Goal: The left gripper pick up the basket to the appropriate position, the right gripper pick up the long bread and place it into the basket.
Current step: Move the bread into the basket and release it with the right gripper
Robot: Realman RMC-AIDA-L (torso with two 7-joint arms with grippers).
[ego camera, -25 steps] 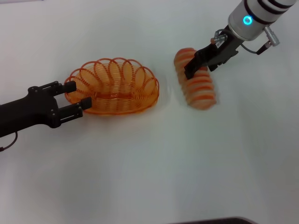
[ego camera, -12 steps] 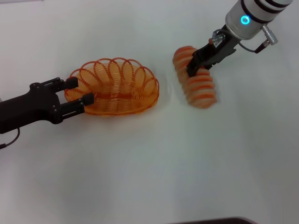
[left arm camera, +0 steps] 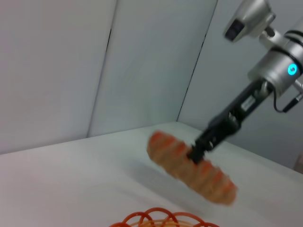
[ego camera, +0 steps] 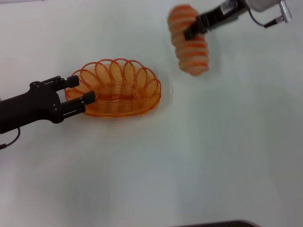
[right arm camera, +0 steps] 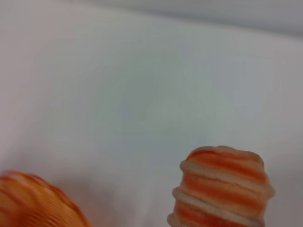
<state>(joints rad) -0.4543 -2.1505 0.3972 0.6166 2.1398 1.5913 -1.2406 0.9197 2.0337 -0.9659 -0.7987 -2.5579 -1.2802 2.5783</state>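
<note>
The orange wire basket (ego camera: pixel 118 89) stands on the white table left of centre. My left gripper (ego camera: pixel 79 91) is at the basket's left end, open, with both fingers reaching over the rim there. My right gripper (ego camera: pixel 193 32) is shut on the long bread (ego camera: pixel 190 49), a tan loaf with orange-red stripes, and holds it in the air at the back right, beyond the basket. The left wrist view shows the bread (left arm camera: pixel 189 171) hanging from the right gripper (left arm camera: pixel 196 153) beyond the basket's rim (left arm camera: pixel 161 220). The right wrist view shows the bread's end (right arm camera: pixel 220 189) and the basket (right arm camera: pixel 38 203).
The white table (ego camera: pixel 189 156) stretches in front and to the right of the basket. Pale walls (left arm camera: pixel 142 61) stand behind the table. A dark edge (ego camera: pixel 218 223) shows at the bottom of the head view.
My right gripper has lifted the long bread off the table and carried it up and slightly left. My left gripper has edged a little farther over the basket's left rim.
</note>
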